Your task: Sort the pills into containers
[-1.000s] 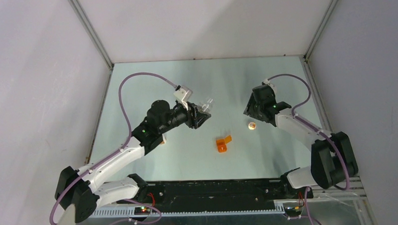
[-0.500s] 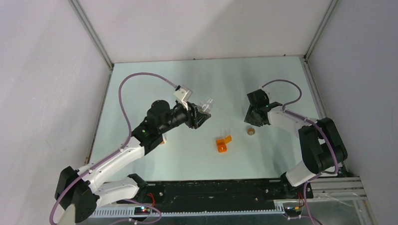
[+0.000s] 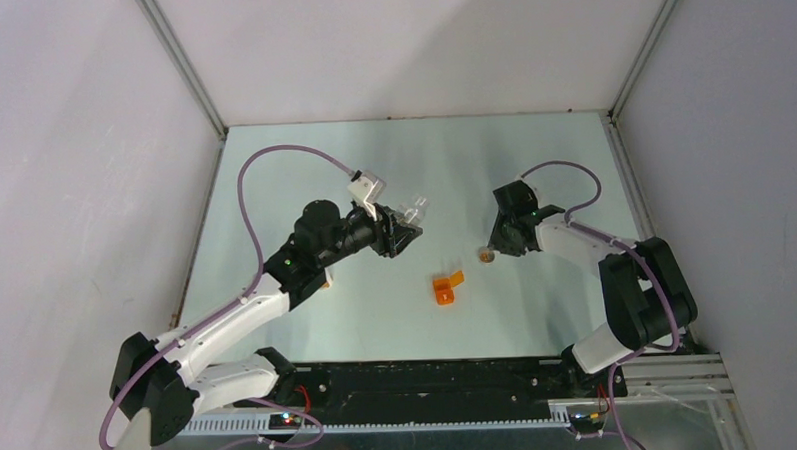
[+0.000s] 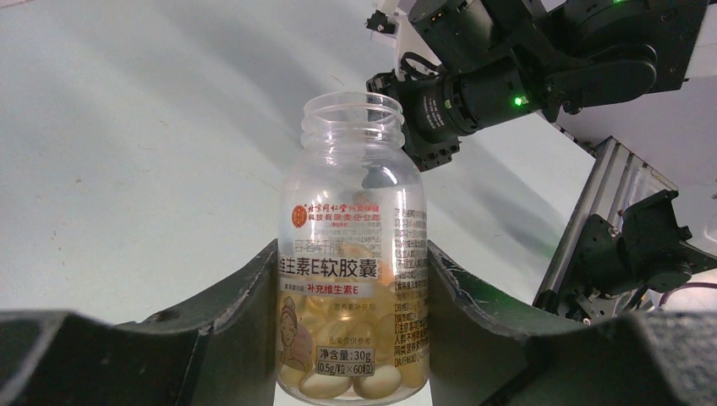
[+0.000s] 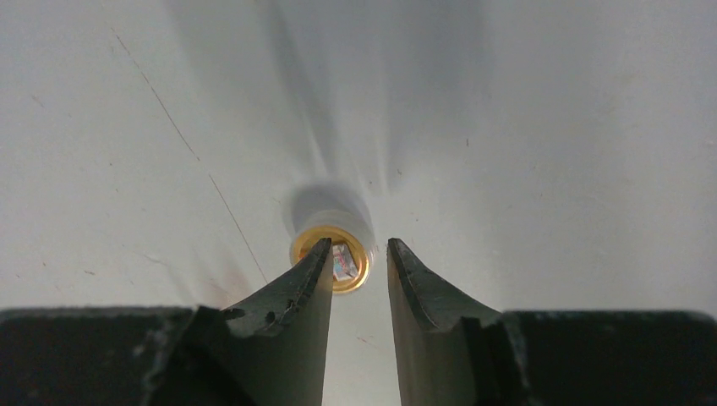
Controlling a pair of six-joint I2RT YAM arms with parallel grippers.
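Note:
A clear uncapped bottle (image 4: 353,254) with a white printed label holds several yellow softgel pills. My left gripper (image 4: 353,250) is shut on its lower half and keeps it lifted above the table (image 3: 414,206). A small white cap-like container with a gold rim (image 5: 338,254) lies on the table; from above it is a small tan disc (image 3: 486,254). My right gripper (image 5: 358,249) hovers low over it, open with a narrow gap. Its left fingertip (image 5: 320,258) overlaps the gold rim, while the right fingertip stands clear of it. Nothing sits between the jaws.
A small orange box with its lid open (image 3: 447,287) rests on the table between the two arms. A bit of something orange (image 3: 326,283) shows under the left arm. The right arm's wrist (image 4: 473,85) appears behind the bottle in the left wrist view.
The right gripper narrowed its jaws and dropped toward the table. The gold-rimmed container shifted left toward the orange box. The left arm and its bottle stayed put.

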